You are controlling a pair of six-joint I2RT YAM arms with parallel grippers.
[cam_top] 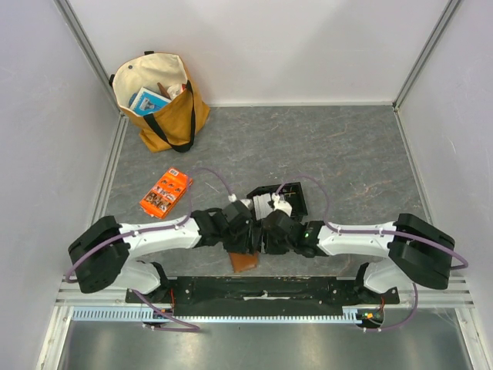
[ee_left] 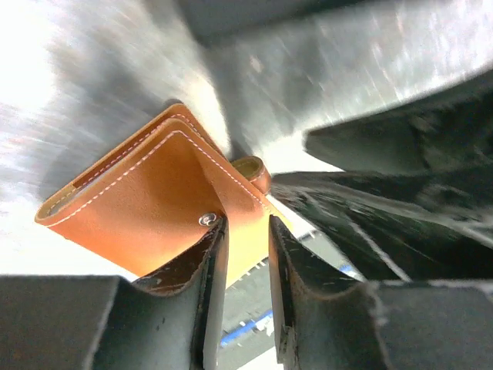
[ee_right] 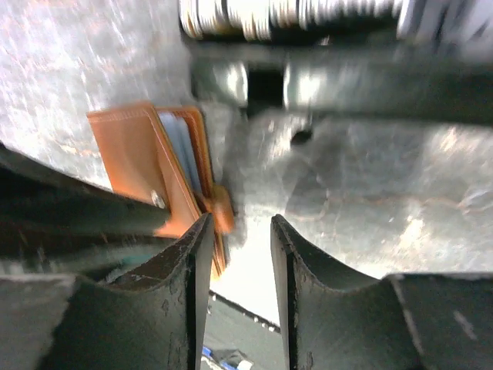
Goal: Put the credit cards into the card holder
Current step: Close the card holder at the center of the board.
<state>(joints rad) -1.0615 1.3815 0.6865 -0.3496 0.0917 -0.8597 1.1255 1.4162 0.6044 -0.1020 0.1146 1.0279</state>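
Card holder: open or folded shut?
Partly open: the card holder gapes in the right wrist view, pale card between its flaps.

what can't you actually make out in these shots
- Top view: the card holder is mostly hidden under the two arms; only a brown corner shows.
- Right wrist view: the credit cards in its pocket are blurred, so their count is unclear.
- Right wrist view: the black tray is smeared and cut off by the top edge.

Smooth stitched leather card holder; matt table
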